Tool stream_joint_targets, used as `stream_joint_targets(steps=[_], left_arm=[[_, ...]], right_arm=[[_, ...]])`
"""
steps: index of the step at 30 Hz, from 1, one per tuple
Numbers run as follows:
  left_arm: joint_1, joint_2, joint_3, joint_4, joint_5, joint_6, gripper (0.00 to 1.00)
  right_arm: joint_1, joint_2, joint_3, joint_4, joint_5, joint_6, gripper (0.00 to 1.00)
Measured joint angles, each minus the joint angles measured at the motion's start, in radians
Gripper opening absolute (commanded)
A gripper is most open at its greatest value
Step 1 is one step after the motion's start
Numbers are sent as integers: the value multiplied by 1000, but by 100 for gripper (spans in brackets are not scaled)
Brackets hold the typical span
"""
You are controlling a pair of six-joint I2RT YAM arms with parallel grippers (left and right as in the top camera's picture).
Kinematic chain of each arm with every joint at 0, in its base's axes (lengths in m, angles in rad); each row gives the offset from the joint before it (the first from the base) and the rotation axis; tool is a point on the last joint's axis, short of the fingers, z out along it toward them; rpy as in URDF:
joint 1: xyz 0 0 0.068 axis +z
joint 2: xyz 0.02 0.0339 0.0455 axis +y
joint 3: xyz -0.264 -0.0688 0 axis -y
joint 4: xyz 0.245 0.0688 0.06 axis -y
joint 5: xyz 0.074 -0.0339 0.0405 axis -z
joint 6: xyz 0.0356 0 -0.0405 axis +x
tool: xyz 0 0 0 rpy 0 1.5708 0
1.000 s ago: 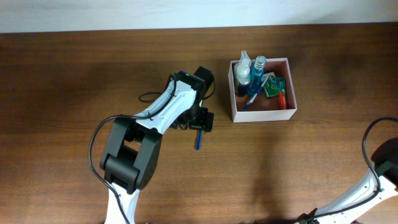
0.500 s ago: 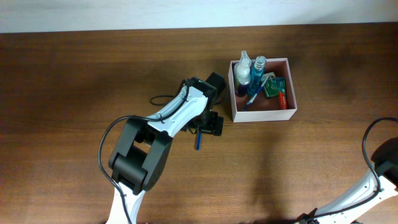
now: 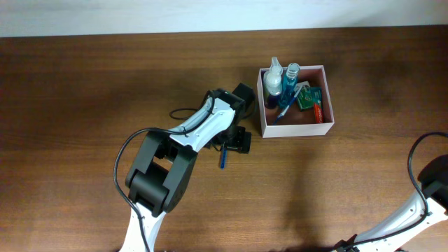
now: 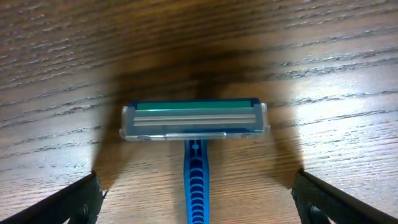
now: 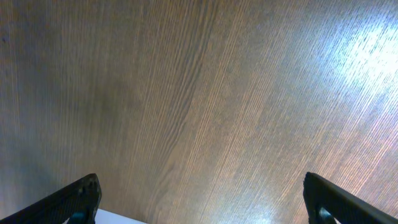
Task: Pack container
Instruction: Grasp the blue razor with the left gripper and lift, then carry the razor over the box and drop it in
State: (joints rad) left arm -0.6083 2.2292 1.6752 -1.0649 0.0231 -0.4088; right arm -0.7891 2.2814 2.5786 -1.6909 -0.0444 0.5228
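Left gripper (image 4: 199, 202): jaws spread wide either side of blue razor (image 4: 194, 119) (not touching)
Right gripper (image 5: 199, 200): jaws spread, empty
Container (image 3: 295, 129): toiletries (image 3: 283, 87) inside

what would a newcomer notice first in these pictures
The blue razor lying flat on the wooden table, dead centre in the left wrist view, with the left hand open right above it. Next, the white box beside it, crowded with bottles and small packets.
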Motion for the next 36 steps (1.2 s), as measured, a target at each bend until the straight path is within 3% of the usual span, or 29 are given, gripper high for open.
stream_joint_targets(steps=[3, 5, 10, 13, 25, 31, 36], left_arm=[[0, 0, 0, 0, 0, 0, 98], [0, 0, 0, 0, -1, 0, 92], [9, 1, 0, -21, 5, -5, 30], [29, 2, 0, -35, 14, -3, 1], [77, 20, 42, -114, 36, 3, 1], [143, 57, 518, -322, 18, 13, 1], [130, 54, 910, -313, 6, 46, 1]], right_arm=[[0, 0, 0, 0, 0, 0, 99], [0, 0, 0, 0, 0, 0, 99], [0, 0, 0, 0, 0, 0, 99], [0, 0, 0, 0, 0, 0, 99], [0, 0, 0, 0, 0, 0, 99], [0, 0, 0, 0, 3, 0, 99], [0, 0, 0, 0, 3, 0, 99]])
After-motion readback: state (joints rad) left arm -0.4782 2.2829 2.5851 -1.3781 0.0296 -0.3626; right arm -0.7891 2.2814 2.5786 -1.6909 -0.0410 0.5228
